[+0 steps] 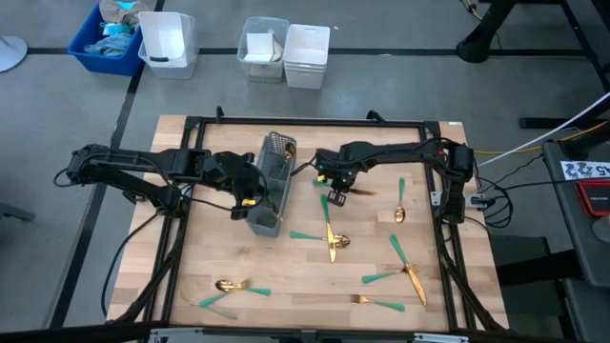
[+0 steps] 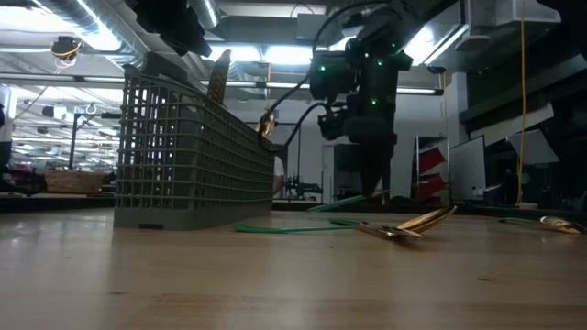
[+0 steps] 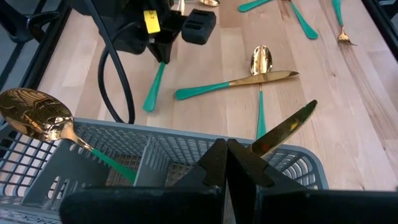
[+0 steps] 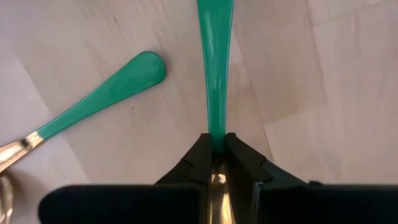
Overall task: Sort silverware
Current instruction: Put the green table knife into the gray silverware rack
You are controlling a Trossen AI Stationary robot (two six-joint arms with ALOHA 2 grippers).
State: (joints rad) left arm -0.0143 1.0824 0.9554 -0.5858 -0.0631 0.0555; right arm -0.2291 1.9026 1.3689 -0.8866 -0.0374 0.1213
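Observation:
The grey mesh caddy (image 1: 272, 186) stands on the table left of centre, with a gold knife (image 3: 286, 127) and a spoon (image 3: 37, 115) upright in it, heads up. My left gripper (image 3: 227, 158) is shut above the caddy's left wall (image 1: 250, 189). My right gripper (image 1: 334, 195) is just right of the caddy, shut on one teal-handled piece (image 4: 216, 74). More silverware lies loose: a crossed knife and spoon (image 1: 331, 243), a spoon (image 1: 400, 205), and pieces near the front edge (image 1: 233, 286) (image 1: 405, 272) (image 1: 376, 303). I cannot tell whether my left gripper's shut fingers (image 3: 214, 165) touch the caddy's rim. My right gripper pinches the piece where its teal handle meets the gold metal (image 4: 216, 142), from above, pointing down. The handle (image 3: 154, 87) slants down and away from the fingers, its free end at the table top.
Another teal handle (image 4: 106, 93) lies on the wood beside the held piece. A black frame (image 1: 305, 122) runs round the table. White bins (image 1: 170, 43) (image 1: 286, 52) and a blue one (image 1: 110, 38) stand on the floor beyond the far edge.

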